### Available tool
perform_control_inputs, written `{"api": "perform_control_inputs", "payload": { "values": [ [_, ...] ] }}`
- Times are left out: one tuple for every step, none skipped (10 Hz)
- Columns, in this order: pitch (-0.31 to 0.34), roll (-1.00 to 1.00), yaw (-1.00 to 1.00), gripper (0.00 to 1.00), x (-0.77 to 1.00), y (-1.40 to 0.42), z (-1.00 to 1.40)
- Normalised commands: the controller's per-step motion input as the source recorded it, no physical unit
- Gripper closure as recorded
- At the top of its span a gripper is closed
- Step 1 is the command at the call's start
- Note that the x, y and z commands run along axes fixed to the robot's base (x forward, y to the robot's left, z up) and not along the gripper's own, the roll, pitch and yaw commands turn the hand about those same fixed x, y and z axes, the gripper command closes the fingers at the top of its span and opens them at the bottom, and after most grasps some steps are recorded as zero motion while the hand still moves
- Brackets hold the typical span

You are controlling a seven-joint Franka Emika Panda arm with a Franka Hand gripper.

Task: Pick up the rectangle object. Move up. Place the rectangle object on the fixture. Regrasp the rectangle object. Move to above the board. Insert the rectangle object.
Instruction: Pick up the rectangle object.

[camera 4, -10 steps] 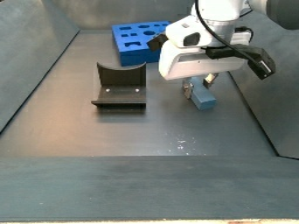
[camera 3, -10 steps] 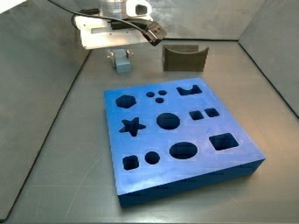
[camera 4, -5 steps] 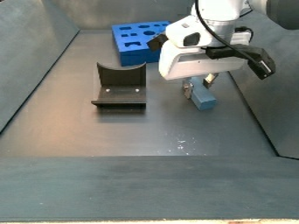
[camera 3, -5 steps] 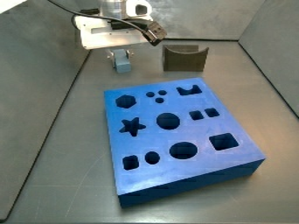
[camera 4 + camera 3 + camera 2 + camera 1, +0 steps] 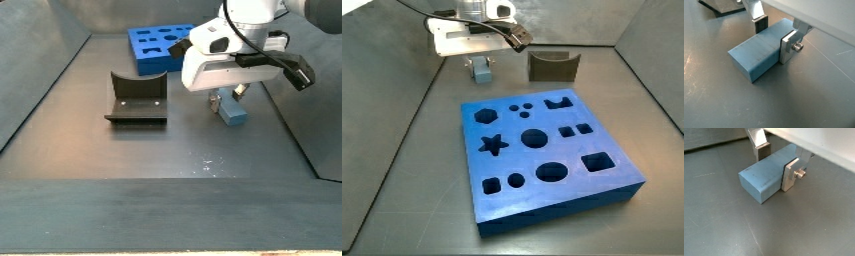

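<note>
The gripper is down at the floor, its fingers clamped on the rectangle object. No legible markings appear.

A small pale blue rectangular block, the rectangle object, lies flat on the grey floor between the flat silver fingers of the gripper, which sits low over it. The fixture (a dark notched holder) stands well apart from the block. The board, a thick royal-blue slab with shaped holes, lies off to one side of both the fixture and the block.
</note>
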Motion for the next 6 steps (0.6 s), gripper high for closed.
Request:
{"api": "perform_control_inputs", "payload": {
  "values": [
    [-0.02, 0.0, 0.0, 1.0, 0.0, 0.0, 0.0],
    [0.009, 0.0, 0.0, 1.0, 0.0, 0.0, 0.0],
    [0.014, 0.0, 0.0, 1.0, 0.01, 0.0, 0.0],
    [0.029, 0.0, 0.0, 1.0, 0.01, 0.0, 0.0],
    [0.091, 0.0, 0.0, 1.0, 0.05, 0.0, 0.0],
    [0.074, 0.0, 0.0, 1.0, 0.04, 0.0, 0.0]
  ]
}}
